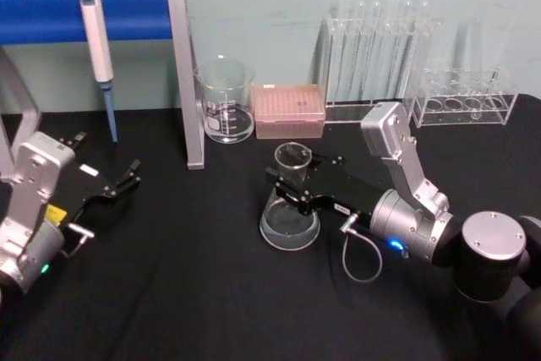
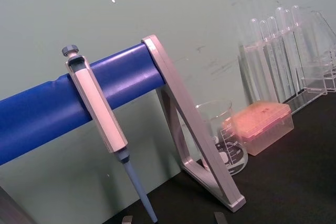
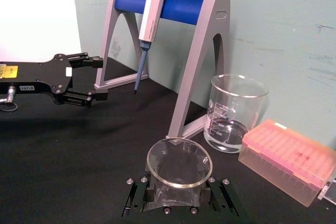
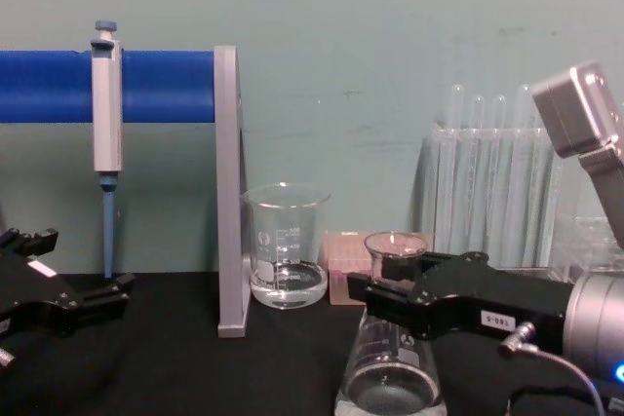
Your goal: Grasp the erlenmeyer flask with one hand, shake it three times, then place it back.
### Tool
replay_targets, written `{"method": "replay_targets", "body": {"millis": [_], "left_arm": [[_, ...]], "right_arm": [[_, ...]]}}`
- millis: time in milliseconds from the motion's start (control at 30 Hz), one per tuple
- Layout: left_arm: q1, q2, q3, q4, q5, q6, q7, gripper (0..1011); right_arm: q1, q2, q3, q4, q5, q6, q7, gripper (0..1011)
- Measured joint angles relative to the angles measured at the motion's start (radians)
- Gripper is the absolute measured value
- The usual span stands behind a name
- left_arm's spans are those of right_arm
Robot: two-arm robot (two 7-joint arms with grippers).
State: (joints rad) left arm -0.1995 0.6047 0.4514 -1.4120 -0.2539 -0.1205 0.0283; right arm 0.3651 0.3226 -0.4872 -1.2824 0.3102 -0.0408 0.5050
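The right gripper (image 1: 297,182) reaches in from the desk's (image 1: 186,293) near right corner, and its two fingers (image 3: 137,199) sit either side of the neck of the erlenmeyer flask (image 1: 287,221), just under the flared rim. In the right wrist view the pads look pressed against the glass with no gap, so I judge it clenched on the neck. The flask stands upright near the middle of the desk, and its wide base appears to rest on the black cloth, not lifted.

The grasp is in place, but one still moment cannot show whether the three shakes are done. If they are not, lifting, shaking and setting down remain. If they are, only letting go is left.

The left gripper (image 1: 127,177) is parked by the near left edge with its fingers spread, holding nothing.

Farther back stand a glass beaker (image 1: 226,103) and a pink pipette tip box (image 1: 290,112). At the far edge a pipette (image 1: 97,31) hangs on its blue-barred stand (image 1: 42,13), and test tubes (image 1: 376,48) stand in clear racks.
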Motion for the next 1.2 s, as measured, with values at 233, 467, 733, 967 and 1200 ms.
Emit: {"method": "replay_targets", "body": {"millis": [233, 467, 733, 967, 1200], "left_arm": [[0.000, 0.000, 0.000, 0.000, 0.000, 0.000, 0.000, 1001], [0.000, 0.000, 0.000, 0.000, 0.000, 0.000, 0.000, 1001], [0.000, 0.000, 0.000, 0.000, 0.000, 0.000, 0.000, 1001], [0.000, 0.000, 0.000, 0.000, 0.000, 0.000, 0.000, 1001], [0.000, 0.000, 0.000, 0.000, 0.000, 0.000, 0.000, 1001]], "right_arm": [[-0.004, 0.000, 0.005, -0.003, 0.003, -0.001, 0.000, 450], [-0.008, -0.002, 0.024, -0.038, 0.012, 0.010, -0.018, 450], [-0.004, 0.001, 0.048, -0.123, 0.017, 0.065, -0.059, 450], [0.002, 0.003, 0.065, -0.194, 0.024, 0.099, -0.085, 450], [0.009, 0.011, 0.072, -0.259, 0.027, 0.127, -0.100, 450]]}}
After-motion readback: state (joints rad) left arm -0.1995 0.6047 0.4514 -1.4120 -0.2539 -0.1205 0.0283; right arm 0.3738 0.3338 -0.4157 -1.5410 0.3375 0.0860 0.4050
